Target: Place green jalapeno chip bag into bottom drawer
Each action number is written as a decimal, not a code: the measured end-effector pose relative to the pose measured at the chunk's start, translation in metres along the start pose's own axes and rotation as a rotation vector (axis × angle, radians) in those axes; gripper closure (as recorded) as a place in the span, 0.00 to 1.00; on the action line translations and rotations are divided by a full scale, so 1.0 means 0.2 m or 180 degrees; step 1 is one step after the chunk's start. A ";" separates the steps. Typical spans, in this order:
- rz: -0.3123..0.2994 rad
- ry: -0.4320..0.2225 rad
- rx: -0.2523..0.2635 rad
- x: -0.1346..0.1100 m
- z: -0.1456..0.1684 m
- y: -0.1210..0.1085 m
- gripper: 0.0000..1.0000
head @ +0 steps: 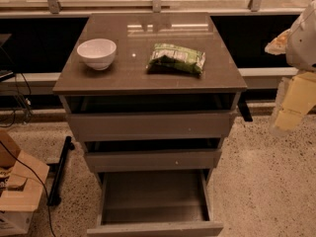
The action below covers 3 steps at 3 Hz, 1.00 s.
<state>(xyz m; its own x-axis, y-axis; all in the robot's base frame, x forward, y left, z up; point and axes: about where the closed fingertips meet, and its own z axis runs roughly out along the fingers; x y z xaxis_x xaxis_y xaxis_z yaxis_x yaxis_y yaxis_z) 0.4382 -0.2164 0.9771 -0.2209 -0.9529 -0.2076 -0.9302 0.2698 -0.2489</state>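
Observation:
The green jalapeno chip bag (177,59) lies flat on the grey-brown cabinet top (148,80), right of centre. The bottom drawer (154,201) is pulled out wide towards me, and its flat floor shows with nothing in it. The two upper drawers are each pulled out a little. My gripper (292,105) hangs at the far right edge of the view, beside the cabinet's right side and higher than the cabinet top. It is well apart from the bag and holds nothing that I can see.
A white bowl (97,53) stands on the cabinet top, left of the bag. A cardboard box (17,191) and a black cable lie on the speckled floor at the left. A black bar (60,169) leans by the cabinet's left foot. A window ledge runs behind.

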 end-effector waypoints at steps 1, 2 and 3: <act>0.0000 -0.0001 0.0000 0.00 0.00 0.00 0.00; 0.0072 -0.0191 -0.0028 -0.09 0.05 -0.04 0.00; 0.0032 -0.0488 -0.0066 -0.22 0.13 -0.11 0.00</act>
<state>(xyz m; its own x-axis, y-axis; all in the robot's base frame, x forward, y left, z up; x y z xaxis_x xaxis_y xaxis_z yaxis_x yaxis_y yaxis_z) 0.4767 -0.1764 0.9680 -0.1843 -0.9176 -0.3523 -0.9343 0.2748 -0.2270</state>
